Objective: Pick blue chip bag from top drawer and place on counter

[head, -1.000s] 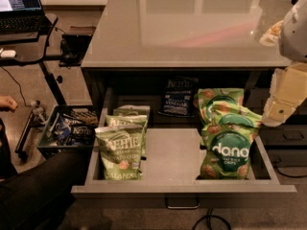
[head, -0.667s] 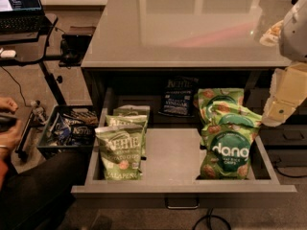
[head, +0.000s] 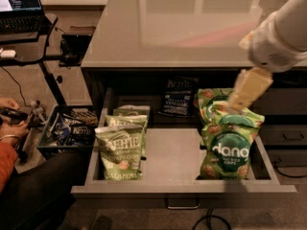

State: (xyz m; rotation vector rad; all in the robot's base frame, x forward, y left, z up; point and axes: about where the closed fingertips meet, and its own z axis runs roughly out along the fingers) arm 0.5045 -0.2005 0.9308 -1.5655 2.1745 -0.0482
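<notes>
The top drawer (head: 173, 158) stands pulled open under the counter (head: 182, 28). The blue chip bag (head: 178, 96), dark navy with white lettering, stands upright at the drawer's back, in shadow under the counter edge. My gripper (head: 248, 89) hangs from the white arm at the right. It is above the back Dang bag, to the right of the blue bag and apart from it. It holds nothing that I can see.
Three light green Kettle bags (head: 122, 150) stand at the drawer's left and green Dang bags (head: 229, 145) at its right. A grey crate of snack bags (head: 67, 131) sits on the floor at left. A person's hands (head: 12, 123) and a black desk with a laptop (head: 19, 8) are at far left.
My arm and gripper have moved left from the drawer's right edge to above the Dang bags. The person's hand at left has shifted. The bags have not moved.
</notes>
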